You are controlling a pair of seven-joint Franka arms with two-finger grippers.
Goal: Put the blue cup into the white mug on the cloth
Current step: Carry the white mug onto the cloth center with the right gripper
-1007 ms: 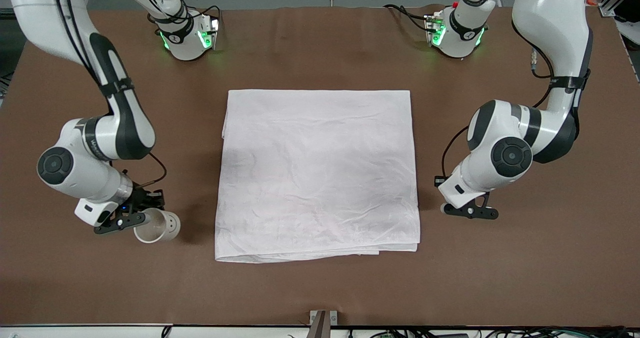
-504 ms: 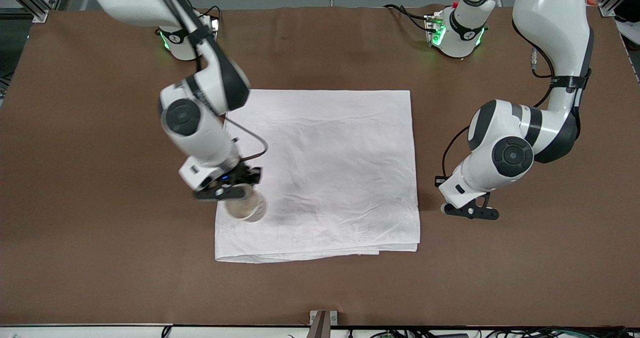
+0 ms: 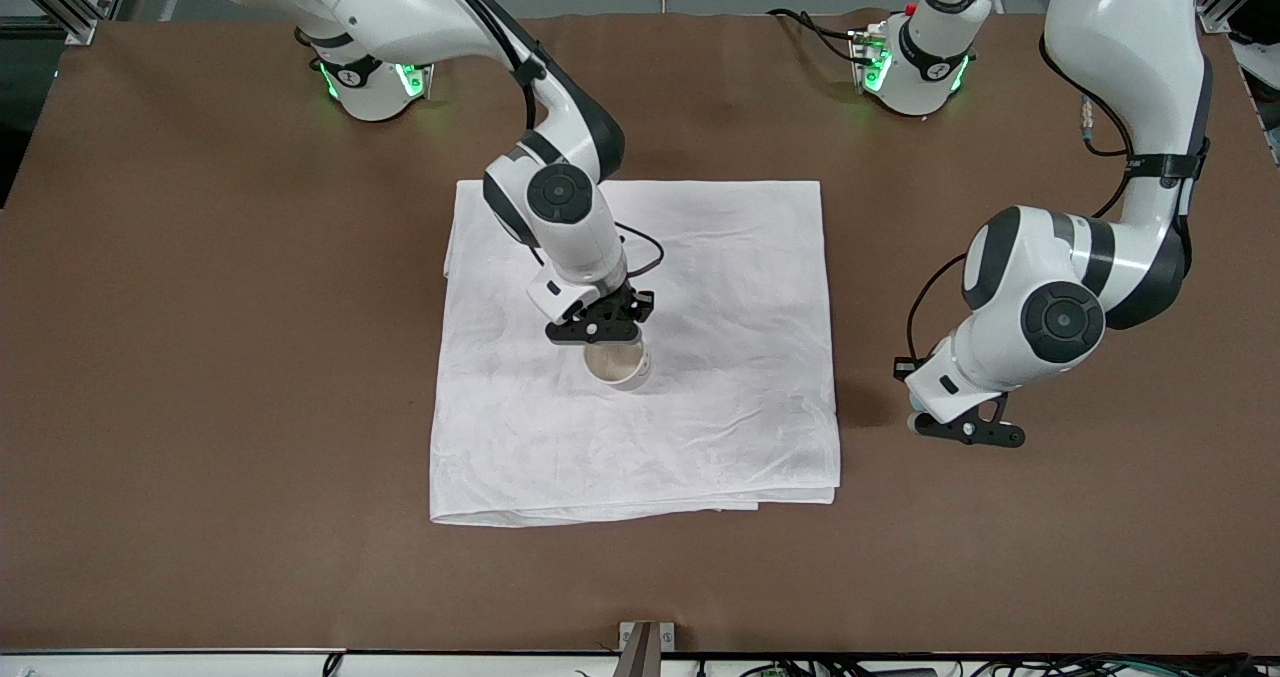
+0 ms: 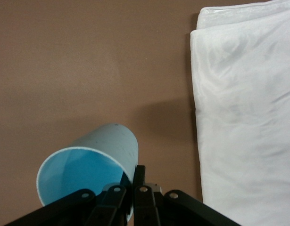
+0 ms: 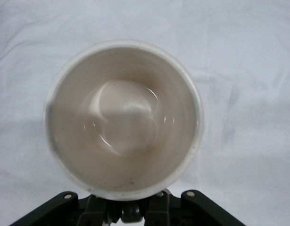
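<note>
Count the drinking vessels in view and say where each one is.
2. The white mug is held by the right hand over the middle of the cloth. The blue cup is in the left hand, beside the cloth toward the left arm's end.

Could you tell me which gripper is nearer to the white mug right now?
Right. The right gripper is shut on the white mug; the left gripper holds the blue cup off the cloth.
</note>
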